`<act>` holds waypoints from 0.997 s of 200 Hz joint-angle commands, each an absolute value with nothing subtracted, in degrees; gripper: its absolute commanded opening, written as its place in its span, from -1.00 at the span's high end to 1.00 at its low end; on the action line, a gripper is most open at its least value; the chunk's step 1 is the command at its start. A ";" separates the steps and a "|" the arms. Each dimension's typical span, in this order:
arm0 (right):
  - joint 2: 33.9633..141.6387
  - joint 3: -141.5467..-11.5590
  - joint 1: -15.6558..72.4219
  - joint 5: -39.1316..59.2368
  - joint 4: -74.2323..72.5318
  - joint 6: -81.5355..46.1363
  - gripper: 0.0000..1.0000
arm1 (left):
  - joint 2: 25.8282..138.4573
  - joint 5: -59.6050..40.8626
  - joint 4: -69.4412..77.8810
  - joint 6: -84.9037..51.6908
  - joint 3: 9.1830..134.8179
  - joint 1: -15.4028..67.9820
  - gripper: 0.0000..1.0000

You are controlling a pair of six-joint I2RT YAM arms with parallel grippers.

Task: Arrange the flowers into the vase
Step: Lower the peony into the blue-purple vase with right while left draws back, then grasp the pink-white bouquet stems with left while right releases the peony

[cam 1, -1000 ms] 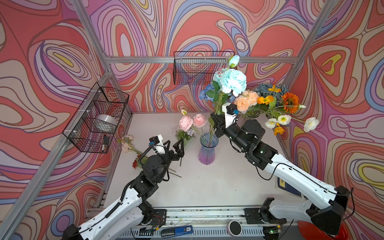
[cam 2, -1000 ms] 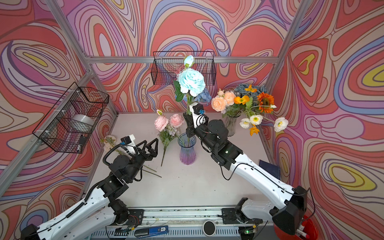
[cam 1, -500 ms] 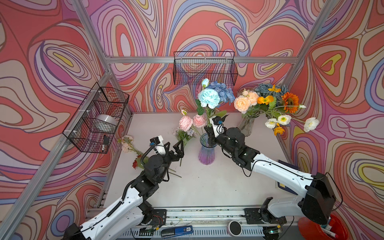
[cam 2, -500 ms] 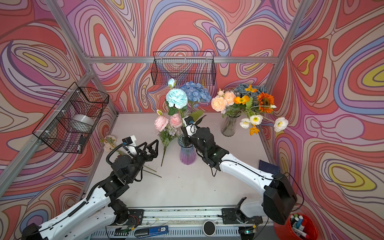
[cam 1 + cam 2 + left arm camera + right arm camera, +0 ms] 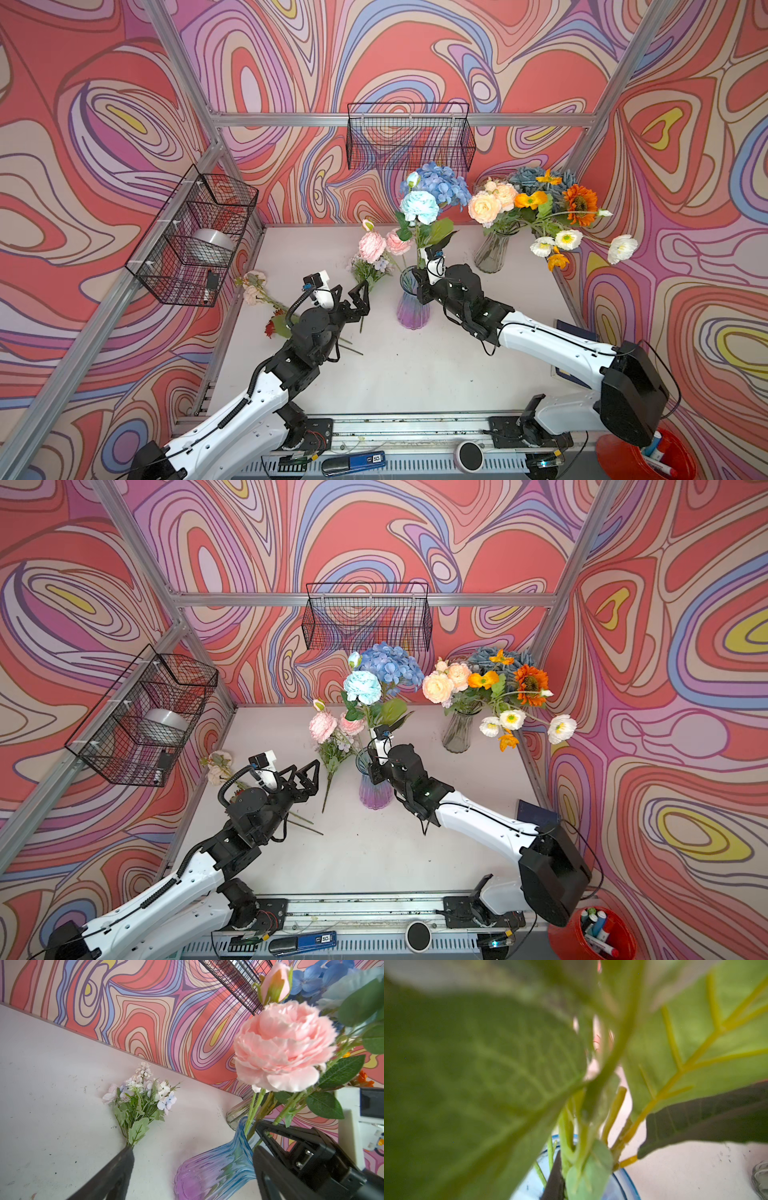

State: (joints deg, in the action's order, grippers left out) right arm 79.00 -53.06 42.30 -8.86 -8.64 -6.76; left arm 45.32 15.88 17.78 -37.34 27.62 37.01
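Observation:
The blue-to-purple glass vase stands mid-table. My right gripper sits at its mouth, shut on the stem of a pale blue flower. That stem runs down into the vase. In the right wrist view one dark finger presses against green stems over the blue rim. A blue hydrangea and pink flowers also rise from the vase. My left gripper is open and empty, left of the vase, above a lilac bunch lying on the table.
A clear glass vase at the back right holds peach, orange and white flowers. A pale flower and a red one lie at the table's left. Wire baskets hang on the walls. A red cup stands at the front right.
My right gripper has come down and to the left with the pale blue flower, from high above the vase to its mouth. The left arm has barely moved.

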 commanded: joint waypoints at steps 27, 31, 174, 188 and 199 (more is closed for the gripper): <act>79.15 -55.05 42.18 -9.30 -2.38 -8.30 0.58 | 45.42 16.76 16.26 -36.40 27.42 36.22 -0.84; 79.08 -55.24 42.19 -9.24 -2.04 -8.34 0.54 | 45.56 16.77 15.86 -36.12 27.34 36.13 -0.84; 64.85 -56.21 42.18 -8.21 3.83 -11.27 -0.62 | 60.40 13.55 4.02 -30.49 28.05 32.92 -0.56; 62.77 -55.03 42.19 -10.08 3.42 -11.25 -0.91 | 63.54 11.30 5.13 -30.40 28.64 31.57 -0.52; 61.36 -54.10 42.11 -11.53 3.30 -10.86 -0.97 | 66.35 9.43 5.88 -30.20 28.96 30.67 -0.49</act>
State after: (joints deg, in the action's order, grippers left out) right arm 64.42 -55.64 42.30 -8.08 3.60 -11.11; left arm 61.95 13.26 5.37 -31.51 27.64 32.49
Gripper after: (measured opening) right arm 0.942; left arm 0.768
